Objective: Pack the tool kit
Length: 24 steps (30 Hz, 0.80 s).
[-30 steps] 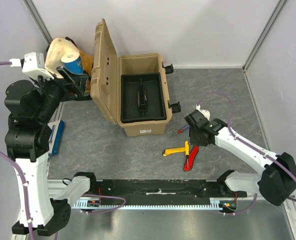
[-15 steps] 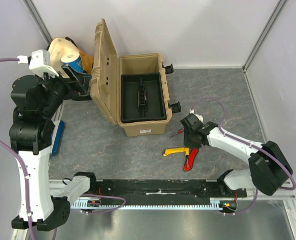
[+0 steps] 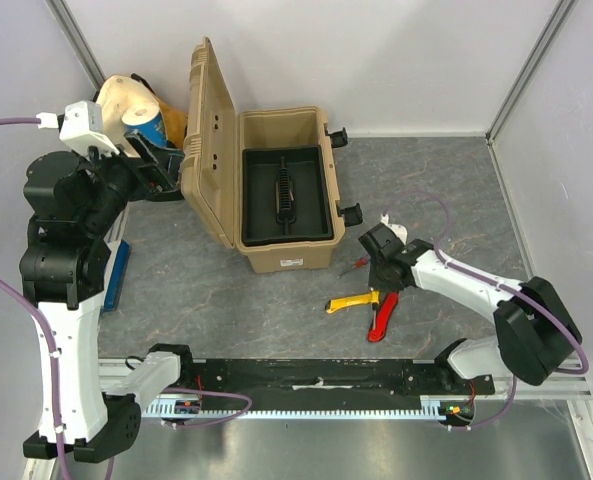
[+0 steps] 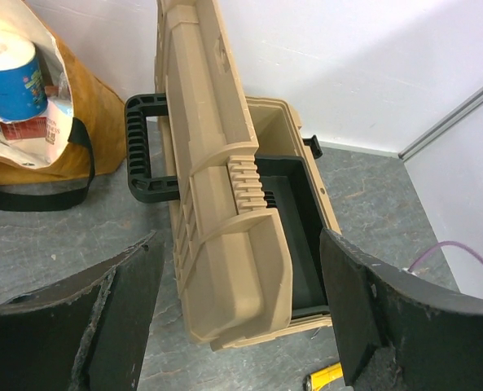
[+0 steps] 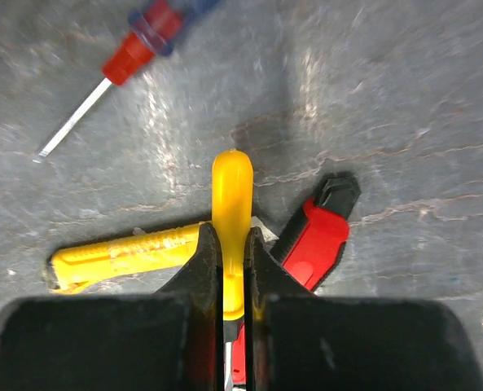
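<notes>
The tan toolbox (image 3: 286, 255) stands open at the table's middle, lid (image 3: 210, 150) up on its left, black tray (image 3: 311, 195) inside. My right gripper (image 3: 384, 278) is low on the table, right of the box. In the right wrist view it (image 5: 232, 238) is shut on the handle of a small yellow screwdriver (image 5: 231, 183). The red knife (image 5: 316, 235) lies against that tool, and the red-blue screwdriver (image 5: 135, 45) lies beyond it. My left gripper (image 4: 239, 326) is open and empty, held high left of the lid (image 4: 225, 204). No hammer shows.
A yellow-cream cloth bag (image 3: 126, 100) holding a blue-white roll (image 4: 9, 77) sits at the back left, behind the lid. A blue flat object (image 3: 117, 275) lies at the table's left edge. White walls close in the back and both sides.
My right gripper has moved left and down onto the small yellow screwdriver. My left arm shifted slightly right a second ago and has held still since.
</notes>
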Each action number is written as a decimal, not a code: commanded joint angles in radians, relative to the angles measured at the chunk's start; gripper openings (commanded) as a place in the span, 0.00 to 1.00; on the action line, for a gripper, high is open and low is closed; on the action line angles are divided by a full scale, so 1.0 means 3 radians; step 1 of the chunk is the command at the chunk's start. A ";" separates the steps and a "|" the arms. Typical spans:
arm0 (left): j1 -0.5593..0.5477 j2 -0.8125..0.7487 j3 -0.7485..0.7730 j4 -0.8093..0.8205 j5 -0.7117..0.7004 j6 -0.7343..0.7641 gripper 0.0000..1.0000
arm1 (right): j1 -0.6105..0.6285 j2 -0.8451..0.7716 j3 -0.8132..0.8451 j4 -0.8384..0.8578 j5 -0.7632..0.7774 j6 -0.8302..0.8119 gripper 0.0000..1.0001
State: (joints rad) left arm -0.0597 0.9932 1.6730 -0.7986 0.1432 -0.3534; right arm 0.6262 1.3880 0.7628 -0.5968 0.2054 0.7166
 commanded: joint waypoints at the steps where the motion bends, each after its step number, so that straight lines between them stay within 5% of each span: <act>1: -0.0016 -0.0048 -0.0008 0.0080 0.0039 0.0074 0.82 | 0.0004 -0.0316 0.0560 -0.0296 0.0546 -0.0041 0.00; 6: -0.0011 -0.0058 -0.0013 0.0080 0.0013 0.0089 0.82 | 0.0009 -0.0449 0.1306 -0.0445 0.0829 -0.0251 0.00; 10: -0.0016 -0.0074 -0.0013 0.0080 -0.0002 0.0089 0.82 | 0.0009 -0.0301 0.1945 -0.0333 0.0589 -0.0547 0.00; 16: -0.0016 -0.0074 -0.0018 0.0080 0.0013 0.0089 0.82 | 0.0014 0.0255 0.2493 0.0209 -0.0009 -0.0645 0.00; 24: -0.0021 -0.0089 -0.0085 0.0100 0.0064 0.0063 0.82 | 0.0147 0.1258 0.3035 0.0634 0.0143 -0.0803 0.00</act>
State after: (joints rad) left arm -0.0597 0.9768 1.6569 -0.7979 0.1413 -0.3534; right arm 0.6483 1.6608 1.5768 -0.4805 0.2386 0.5293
